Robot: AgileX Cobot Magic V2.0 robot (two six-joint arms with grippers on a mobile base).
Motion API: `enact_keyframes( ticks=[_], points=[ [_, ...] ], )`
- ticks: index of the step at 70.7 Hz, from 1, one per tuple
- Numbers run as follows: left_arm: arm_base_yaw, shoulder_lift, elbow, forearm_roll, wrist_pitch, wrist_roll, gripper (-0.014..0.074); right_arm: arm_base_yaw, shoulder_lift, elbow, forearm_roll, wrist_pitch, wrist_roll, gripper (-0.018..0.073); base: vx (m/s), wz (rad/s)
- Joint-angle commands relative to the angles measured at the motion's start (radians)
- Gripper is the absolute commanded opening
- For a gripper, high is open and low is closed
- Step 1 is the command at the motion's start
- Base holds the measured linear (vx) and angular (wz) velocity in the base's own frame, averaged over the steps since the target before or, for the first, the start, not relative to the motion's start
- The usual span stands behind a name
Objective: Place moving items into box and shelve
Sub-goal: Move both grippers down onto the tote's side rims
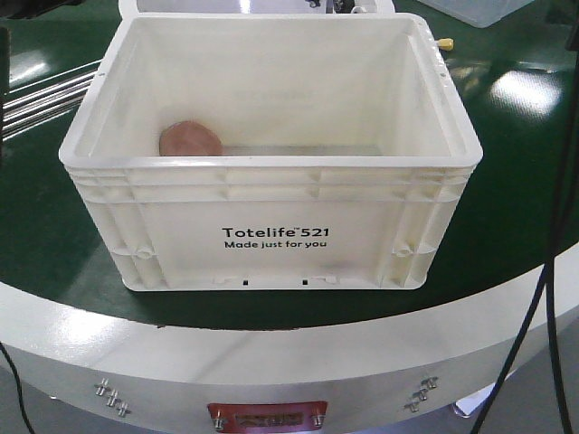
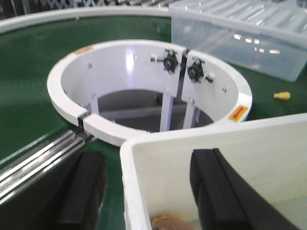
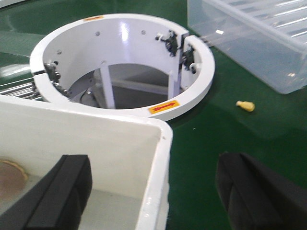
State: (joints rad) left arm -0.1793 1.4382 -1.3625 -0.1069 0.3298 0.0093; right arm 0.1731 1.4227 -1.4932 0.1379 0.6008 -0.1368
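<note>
The cream-white box (image 1: 271,163), printed "Totelife 521", stands on the green tabletop. One of the moving items, a brownish-pink round plush (image 1: 191,140), lies on the box floor at the left; its edge also shows in both wrist views as the plush (image 2: 165,223) and the plush (image 3: 9,177). My left gripper (image 2: 148,191) is open and is held in the air short of the box (image 2: 216,143), the left wall seen between its fingers. In the air away from the right wall of the box (image 3: 96,129) my right gripper (image 3: 158,191) is open too. Neither gripper shows in the front view.
Behind the box stands a white ring fixture (image 2: 144,86) (image 3: 120,62). A clear plastic bin (image 2: 249,33) (image 3: 259,38) sits at the back right. A small yellow piece (image 3: 245,105) lies on the green top. Metal rods (image 2: 38,158) run at left. Black cables (image 1: 534,316) hang at front right.
</note>
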Motion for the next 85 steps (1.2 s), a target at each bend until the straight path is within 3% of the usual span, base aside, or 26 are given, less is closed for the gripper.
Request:
enact_keyframes(
  ticks=[1,14,29,47,85],
  points=[
    [0.004,0.013,-0.104,-0.013,0.049,-0.049,0.0503,-0.008,0.011,-0.109,0.040,-0.002,0.000,0.0578,0.00,0.00],
    [0.004,0.105,-0.229,-0.012,0.194,-0.077,0.0503,-0.008,0.122,-0.252,0.085,0.134,0.000,0.0573,0.00,0.00],
    [0.004,0.145,-0.226,0.002,0.288,-0.074,0.0503,-0.008,0.201,-0.254,0.083,0.231,0.000,0.0537,0.00,0.00],
    [0.004,0.152,-0.226,0.007,0.297,-0.073,0.0503,-0.008,0.282,-0.254,0.082,0.331,0.002,0.0533,0.00,0.00],
    [0.004,0.152,-0.226,0.022,0.308,-0.073,0.0503,-0.008,0.363,-0.254,0.079,0.356,0.040,0.0520,0.00,0.00]
  ],
)
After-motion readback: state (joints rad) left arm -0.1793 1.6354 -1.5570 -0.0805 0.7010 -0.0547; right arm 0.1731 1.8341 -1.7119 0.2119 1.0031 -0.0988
